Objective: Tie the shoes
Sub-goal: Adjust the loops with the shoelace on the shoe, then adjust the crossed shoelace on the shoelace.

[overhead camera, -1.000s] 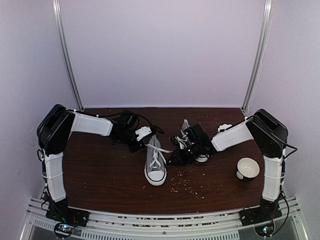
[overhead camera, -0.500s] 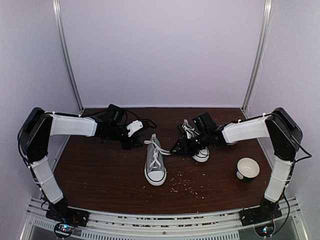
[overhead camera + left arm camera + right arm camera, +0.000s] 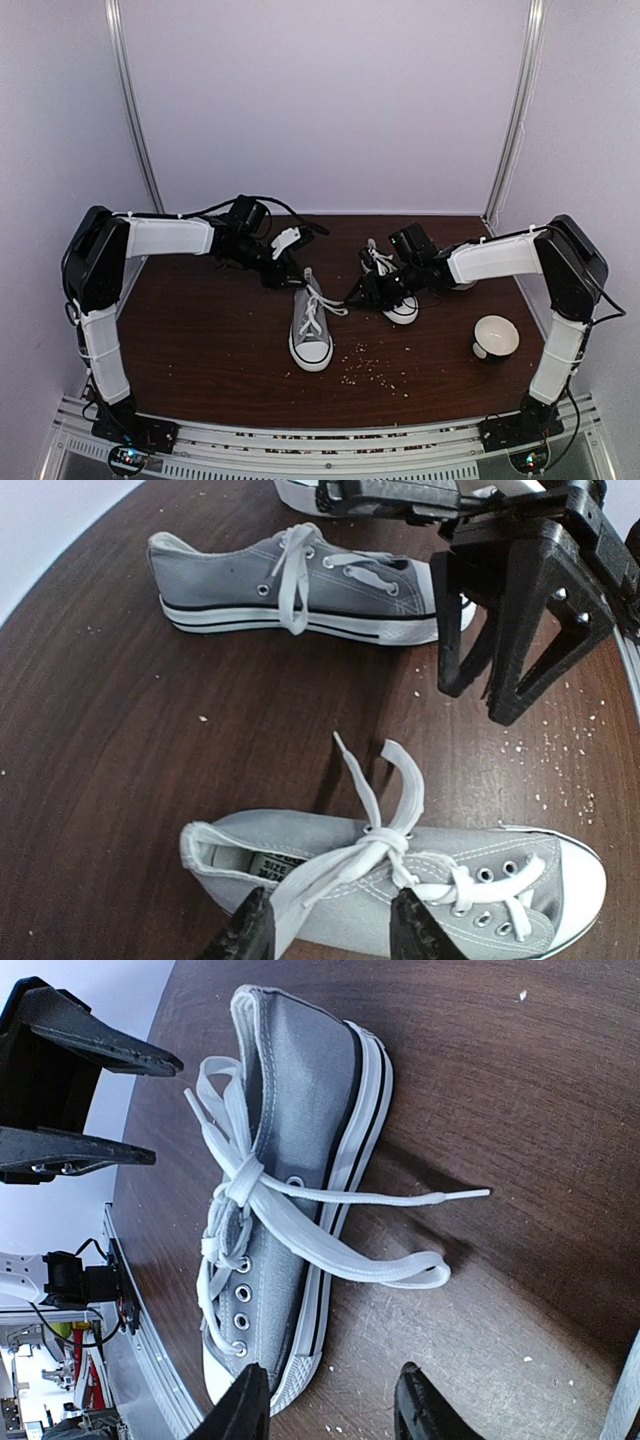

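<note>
Near the middle of the dark table [image 3: 200, 345] the near sneaker [image 3: 311, 332] stood on its sole with its white toe cap toward the arm bases. The far sneaker [image 3: 398, 300] stood just beside it, to the right and farther back, with its laces draped loose over its side. A white bowl [image 3: 497, 337] sat well apart at the right, and crumbs [image 3: 372, 368] lay scattered in front of the shoes.

The left gripper [image 3: 330, 930] hung over the heel end of the near sneaker with its fingers spread and nothing clasped between them, though one broad strand of lace ran down close past one finger. The right gripper [image 3: 330, 1405] hovered at the shoe's other side, its fingers likewise parted and empty.

A first knot [image 3: 388, 842] was cinched at the top eyelets, and a bow with two loops was already formed. One loop and one free end stuck out past the shoe's side, the other loop and end on the opposite side.

The sneaker looked small and light, with soft canvas over a stiffer rubber sole, so it would probably slide on the smooth table if a lace were pulled hard to one side. The laces were flat and limp and would likely flop and slip from a shallow pinch. The best hold seemed to be one loop per gripper, pinched across its flat width a little out from the knot, so that opposed pulls would keep the shoe in place
</note>
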